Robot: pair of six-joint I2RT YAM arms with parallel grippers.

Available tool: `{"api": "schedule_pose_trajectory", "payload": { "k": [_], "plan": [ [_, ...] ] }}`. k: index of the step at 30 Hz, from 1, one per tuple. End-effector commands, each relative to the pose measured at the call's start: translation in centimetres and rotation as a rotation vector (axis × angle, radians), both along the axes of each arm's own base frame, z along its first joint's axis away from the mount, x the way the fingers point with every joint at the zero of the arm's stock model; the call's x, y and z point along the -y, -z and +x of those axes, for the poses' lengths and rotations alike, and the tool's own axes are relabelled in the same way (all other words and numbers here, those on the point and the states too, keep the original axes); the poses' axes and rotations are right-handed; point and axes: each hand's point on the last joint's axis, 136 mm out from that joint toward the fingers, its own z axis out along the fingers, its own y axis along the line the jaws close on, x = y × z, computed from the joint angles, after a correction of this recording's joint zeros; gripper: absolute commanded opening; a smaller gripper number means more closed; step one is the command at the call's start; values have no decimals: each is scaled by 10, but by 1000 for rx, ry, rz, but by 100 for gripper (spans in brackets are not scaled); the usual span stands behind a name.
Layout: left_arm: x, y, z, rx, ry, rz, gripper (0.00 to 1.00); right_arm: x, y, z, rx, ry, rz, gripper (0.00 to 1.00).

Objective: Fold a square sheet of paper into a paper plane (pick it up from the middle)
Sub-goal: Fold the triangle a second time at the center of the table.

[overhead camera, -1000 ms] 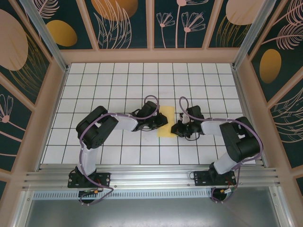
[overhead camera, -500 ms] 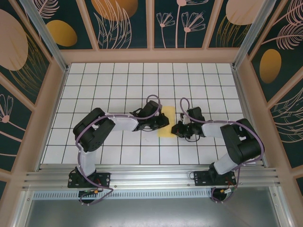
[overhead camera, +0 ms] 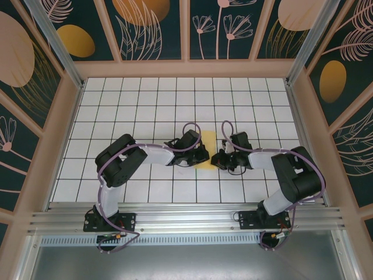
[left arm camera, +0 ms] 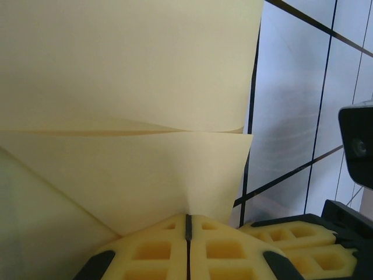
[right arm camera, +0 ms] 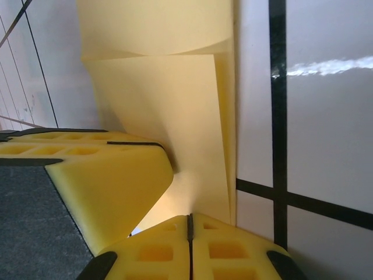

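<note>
Now the square sheet of paper (overhead camera: 207, 142), partly folded with a crease across it, sits mid-desk (overhead camera: 145, 99) between the two arms. The left hand (left arm camera: 187, 224) has its pads pressed together on the sheet's edge. The right hand (right arm camera: 189, 224), just beside it, is likewise pinched tight on the paper.

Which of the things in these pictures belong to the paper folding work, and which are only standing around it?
Belonging to the job:
- yellow sheet of paper, partly folded
- left fingers and right fingers, both shut on the sheet

Only around it:
- white grid table
- patterned walls
- metal rail
</note>
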Motion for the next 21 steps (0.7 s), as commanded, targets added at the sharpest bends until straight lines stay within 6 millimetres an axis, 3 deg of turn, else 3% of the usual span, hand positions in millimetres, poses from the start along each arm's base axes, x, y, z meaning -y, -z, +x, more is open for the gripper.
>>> {"api": "schedule_pose_trajectory", "payload": {
  "k": [1,10,21],
  "plan": [
    [-39,43,2,-41,-109,177,9,20,26,-22,-86,23,-121,6],
    [-54,21,37,0,-191,120,13,27,35,-30,-108,10,-158,2],
    [-81,20,67,25,-234,140,14,25,35,-32,-114,-4,-148,3]
  ]
}}
